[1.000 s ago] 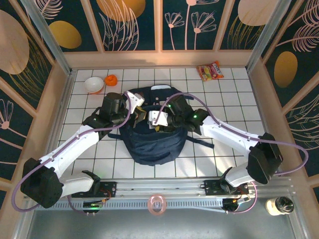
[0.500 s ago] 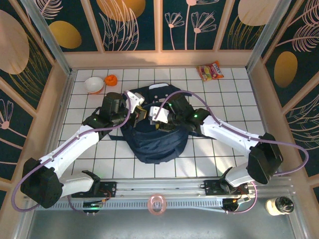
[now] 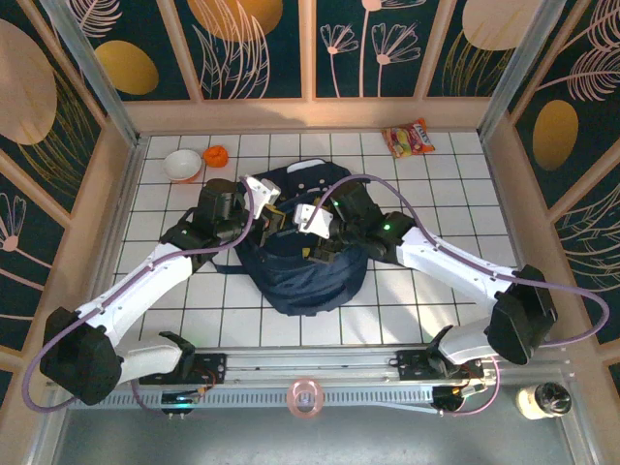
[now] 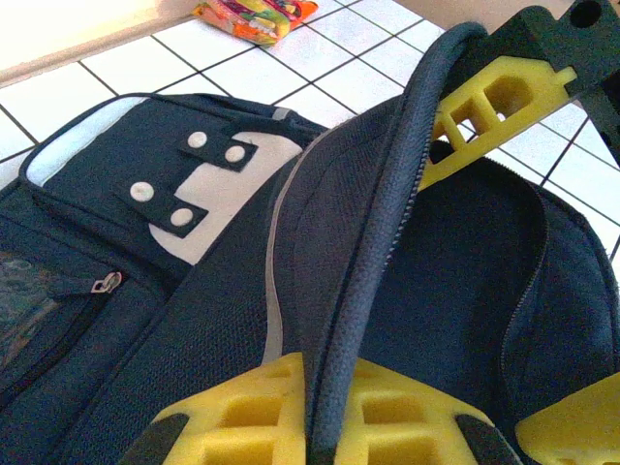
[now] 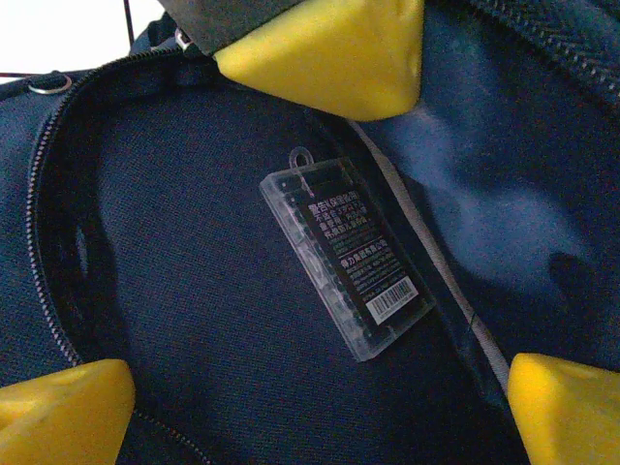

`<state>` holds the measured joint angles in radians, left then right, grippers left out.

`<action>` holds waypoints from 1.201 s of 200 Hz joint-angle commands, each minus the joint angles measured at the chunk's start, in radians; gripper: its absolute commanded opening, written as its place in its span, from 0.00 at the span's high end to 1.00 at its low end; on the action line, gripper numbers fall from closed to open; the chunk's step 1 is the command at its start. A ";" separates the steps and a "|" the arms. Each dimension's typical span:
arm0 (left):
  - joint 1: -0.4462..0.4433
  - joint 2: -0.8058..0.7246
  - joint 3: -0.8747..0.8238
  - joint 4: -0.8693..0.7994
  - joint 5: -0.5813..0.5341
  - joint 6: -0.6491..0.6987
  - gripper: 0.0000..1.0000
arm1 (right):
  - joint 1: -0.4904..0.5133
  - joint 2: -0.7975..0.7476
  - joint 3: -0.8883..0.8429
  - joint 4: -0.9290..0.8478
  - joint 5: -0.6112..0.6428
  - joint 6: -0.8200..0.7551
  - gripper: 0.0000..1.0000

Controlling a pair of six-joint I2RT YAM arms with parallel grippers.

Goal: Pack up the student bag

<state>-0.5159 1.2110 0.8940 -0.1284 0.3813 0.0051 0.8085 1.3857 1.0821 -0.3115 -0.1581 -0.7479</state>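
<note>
left tool (image 4: 320, 418) pinches student bag (image 3: 300, 283) rim; right tool (image 5: 315, 412) spread above clear case (image 5: 346, 260)

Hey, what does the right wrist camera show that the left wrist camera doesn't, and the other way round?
Right wrist, not left wrist: a clear plastic case with a barcode label, lying inside the student bag. Left wrist, not right wrist: the snack packet on the tiles beyond the bag, and the bag's grey-white patch with its snaps. Both: the bag's navy fabric and its open zipper.
</note>
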 commanded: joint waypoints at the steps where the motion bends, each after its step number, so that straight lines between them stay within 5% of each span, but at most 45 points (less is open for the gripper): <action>1: 0.001 -0.030 0.035 0.089 0.040 0.019 1.00 | -0.027 -0.084 -0.007 0.042 0.002 0.041 0.01; 52: 0.001 -0.031 0.003 0.074 0.078 0.128 1.00 | -0.067 -0.248 -0.062 0.173 -0.087 0.032 0.04; 112: 0.001 -0.044 -0.021 0.085 0.177 0.216 1.00 | -0.151 -0.012 0.053 0.131 -0.241 -0.074 0.13; 125: 0.001 -0.045 -0.030 0.085 0.190 0.231 0.98 | -0.165 0.024 0.073 0.135 -0.287 -0.081 0.24; 137: 0.001 -0.045 -0.038 0.089 0.181 0.229 0.94 | -0.186 0.048 0.096 0.130 -0.338 -0.076 0.50; 165: 0.034 -0.070 -0.068 0.053 0.109 0.165 0.49 | -0.293 0.058 0.131 0.043 -0.537 -0.128 1.00; 190: 0.138 -0.135 -0.145 0.035 0.169 0.123 0.35 | -0.338 0.047 0.128 0.008 -0.590 -0.174 1.00; 240: 0.175 -0.128 -0.247 0.021 0.236 0.196 0.34 | -0.365 0.048 0.129 -0.002 -0.648 -0.188 1.00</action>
<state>-0.3557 1.0584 0.6865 -0.1101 0.5430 0.1738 0.4545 1.4597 1.1717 -0.3233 -0.7158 -0.9188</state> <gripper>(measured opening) 0.659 0.090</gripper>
